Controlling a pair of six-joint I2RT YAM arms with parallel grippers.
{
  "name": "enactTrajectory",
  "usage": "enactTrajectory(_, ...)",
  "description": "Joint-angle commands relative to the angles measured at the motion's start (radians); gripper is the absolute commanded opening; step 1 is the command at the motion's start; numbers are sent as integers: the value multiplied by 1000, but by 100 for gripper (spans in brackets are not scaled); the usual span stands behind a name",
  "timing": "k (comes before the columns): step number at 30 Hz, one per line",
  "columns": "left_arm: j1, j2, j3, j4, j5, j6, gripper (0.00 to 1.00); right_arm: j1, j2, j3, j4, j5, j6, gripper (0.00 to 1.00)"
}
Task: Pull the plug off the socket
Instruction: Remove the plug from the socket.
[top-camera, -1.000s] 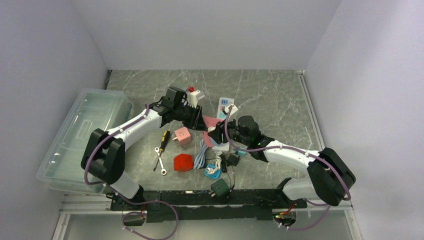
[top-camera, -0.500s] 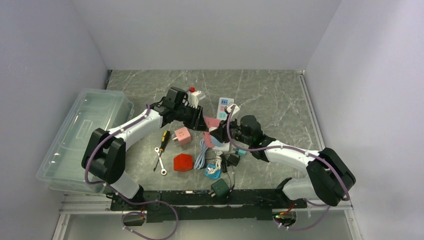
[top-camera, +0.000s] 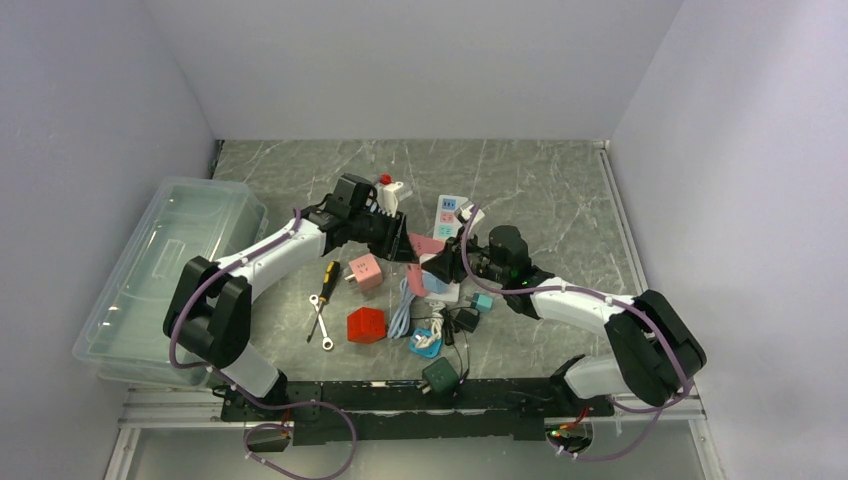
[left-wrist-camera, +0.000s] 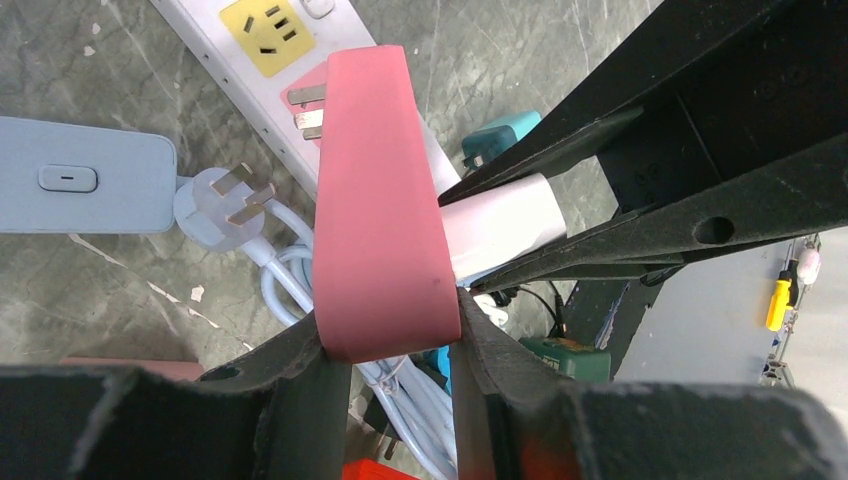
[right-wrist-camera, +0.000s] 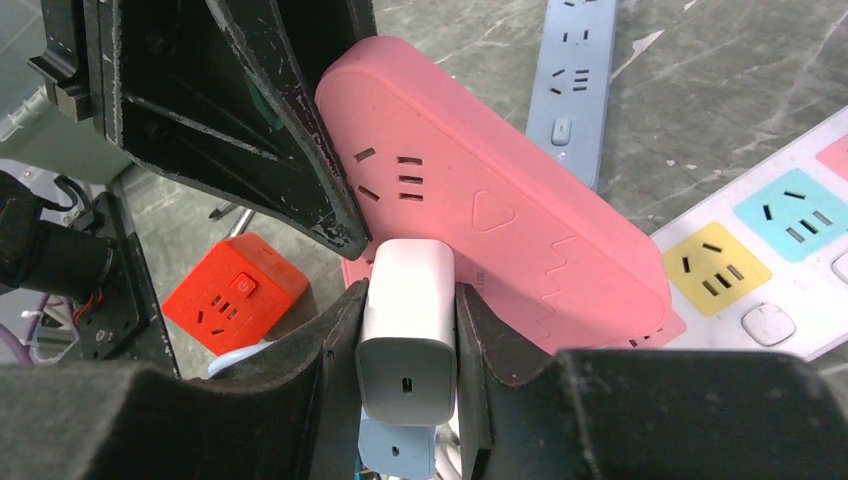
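My left gripper (top-camera: 403, 240) is shut on one end of a pink power strip, the socket (top-camera: 427, 244), and holds it above the table's middle. In the left wrist view the pink strip (left-wrist-camera: 375, 200) runs away from my left gripper (left-wrist-camera: 390, 340), with its own plug pins showing at the far end. My right gripper (top-camera: 441, 268) is shut on a white charger plug (right-wrist-camera: 407, 320) that butts against the strip's face (right-wrist-camera: 500, 210). I cannot tell whether its pins are still inside. The plug also shows in the left wrist view (left-wrist-camera: 495, 225).
A clear plastic bin (top-camera: 160, 270) stands at the left. A red cube socket (top-camera: 366, 325), pink cube (top-camera: 365, 270), screwdriver (top-camera: 327, 275), wrench (top-camera: 320, 322), green adapter (top-camera: 440, 377), coiled cables and a white strip with coloured sockets (top-camera: 449, 215) lie around the grippers.
My right gripper with the white plug has shifted slightly right and toward the back. The left gripper with the pink strip has barely moved.
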Motion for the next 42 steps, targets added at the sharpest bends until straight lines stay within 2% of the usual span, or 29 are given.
enactTrajectory(1,2,-31,33,-24,-18,58,0,-2,-27,0,63,28,36,0)
enactTrajectory(9,2,-3,30,-15,-27,25,0,209,-79,51,-99,531,-70,0)
enactTrajectory(13,2,1,30,-14,-30,24,0,271,-66,79,-143,667,-89,0)
enactTrajectory(16,2,5,31,-14,-30,25,0,275,-68,80,-151,696,-73,0)
enactTrajectory(19,2,7,33,-18,-34,31,0,262,-88,65,-134,661,-64,0)
enactTrajectory(21,2,7,35,-22,-43,41,0,220,-110,43,-110,567,-55,0)
enactTrajectory(26,2,0,33,-22,-52,54,0,94,-108,28,-58,219,-19,0)
enactTrajectory(31,2,0,34,-23,-51,54,0,66,-69,49,-59,125,-4,0)
enactTrajectory(34,2,0,35,-23,-55,54,0,73,-68,46,-54,148,-5,0)
enactTrajectory(36,2,1,35,-29,-66,52,0,97,-78,44,-65,216,-14,0)
enactTrajectory(42,2,10,41,-41,-82,45,0,239,-98,76,-151,577,-78,0)
